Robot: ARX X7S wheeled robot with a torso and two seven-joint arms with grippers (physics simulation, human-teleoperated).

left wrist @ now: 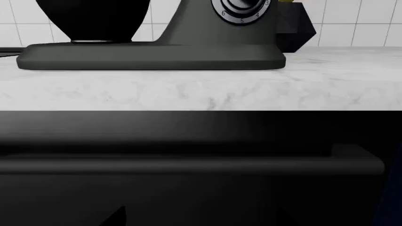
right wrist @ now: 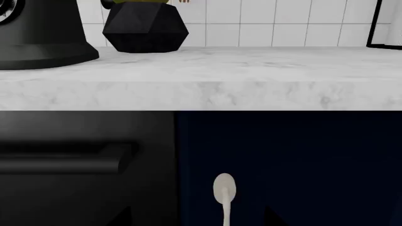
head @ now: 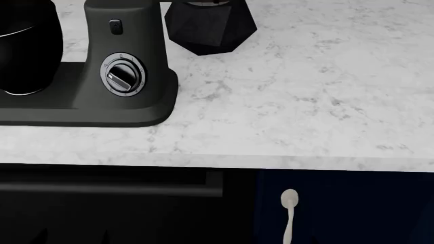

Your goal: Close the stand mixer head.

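Note:
The stand mixer head is out of view in every frame. Only the mixer's lower part shows: its charcoal column (head: 125,46) with a silver speed dial (head: 123,75), its flat base (head: 81,109) and the glossy black bowl (head: 27,46). The left wrist view shows the base (left wrist: 150,56), the column (left wrist: 207,28) and the bowl (left wrist: 91,19) from in front. My left gripper (left wrist: 204,211) is low, facing the black drawer below the mixer, its dark fingertips wide apart. My right gripper (right wrist: 197,208) is low before the blue cabinet door, its tips also wide apart and empty.
A black faceted plant pot (head: 210,25) stands behind and right of the mixer, also in the right wrist view (right wrist: 146,28). The white marble counter (head: 305,101) overhangs a black drawer with a bar handle (head: 135,189) and a blue door with a white handle (head: 289,208).

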